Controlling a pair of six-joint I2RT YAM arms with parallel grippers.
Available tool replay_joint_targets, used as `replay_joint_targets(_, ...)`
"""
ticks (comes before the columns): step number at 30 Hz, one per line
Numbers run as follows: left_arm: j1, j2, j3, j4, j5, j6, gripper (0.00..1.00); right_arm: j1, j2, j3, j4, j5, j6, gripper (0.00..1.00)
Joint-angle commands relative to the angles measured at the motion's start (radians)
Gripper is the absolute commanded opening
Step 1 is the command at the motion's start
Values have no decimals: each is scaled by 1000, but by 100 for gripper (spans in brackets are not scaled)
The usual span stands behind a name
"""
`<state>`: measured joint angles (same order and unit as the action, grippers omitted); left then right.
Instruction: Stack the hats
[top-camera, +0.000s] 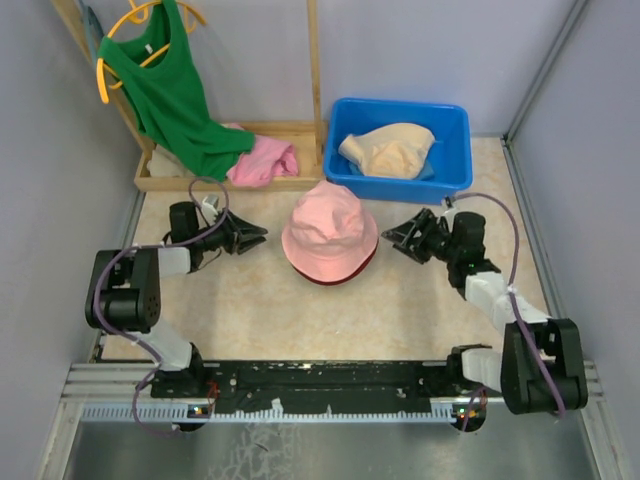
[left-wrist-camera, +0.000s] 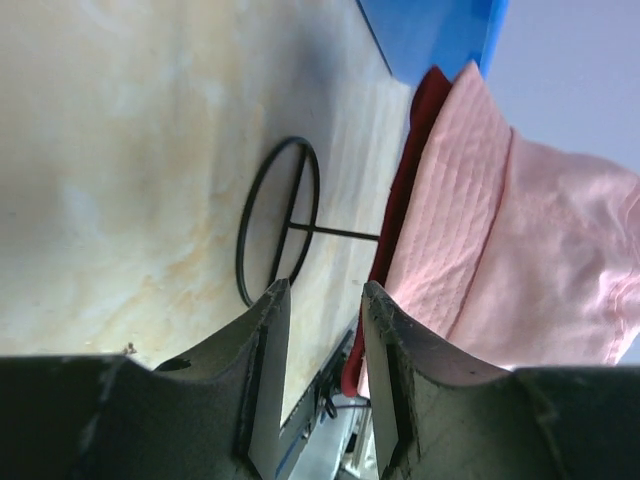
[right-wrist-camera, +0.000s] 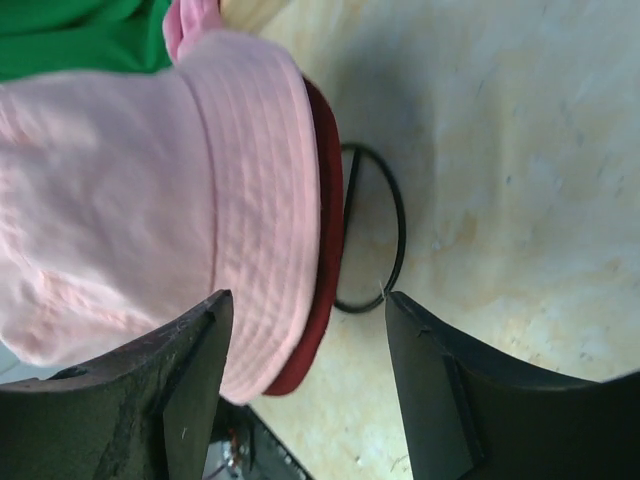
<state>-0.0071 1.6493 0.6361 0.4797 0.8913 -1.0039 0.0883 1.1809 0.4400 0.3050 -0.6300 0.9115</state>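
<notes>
Beige hat (top-camera: 388, 150) in blue bin (top-camera: 455, 120), just beyond right gripper (top-camera: 392, 236), far from left gripper (top-camera: 258, 236); both agape, holding nothing, flanking pink hat (top-camera: 330, 235) atop dark red hat (top-camera: 335, 280).

I have one bucket hat (top-camera: 330, 232) sitting on a second hat (top-camera: 336, 279) at mid-table, between my left gripper (top-camera: 258, 237) and right gripper (top-camera: 390, 235). Behind right, a third hat (top-camera: 388, 150) lies in a bin (top-camera: 455, 120). Behind left, a shirt (top-camera: 165, 90) hangs into a wooden tray (top-camera: 160, 183), with a cloth (top-camera: 262, 162) beside it.
</notes>
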Motion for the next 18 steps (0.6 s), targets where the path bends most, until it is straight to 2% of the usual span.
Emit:
replay_joint_targets(1,38,-40,43,-76,-45,53,41,-15,-27,216,-260,106,-199,64)
replay_joint_targets(5,45,-61,101,-192,-109,119,41,-23,61,459,-379,174,-275,65)
replay_joint_targets(9,45,-89,184,-339,-176,209,41,-30,232,728,-489,278,-371,70)
replay_joint_targets(14,47,-83,230,-424,-189,250,41,-32,554,1172,-716,369,-460,79)
replay_joint_targets(18,47,-79,224,-416,-186,238,40,-32,812,1484,-907,438,-515,80)
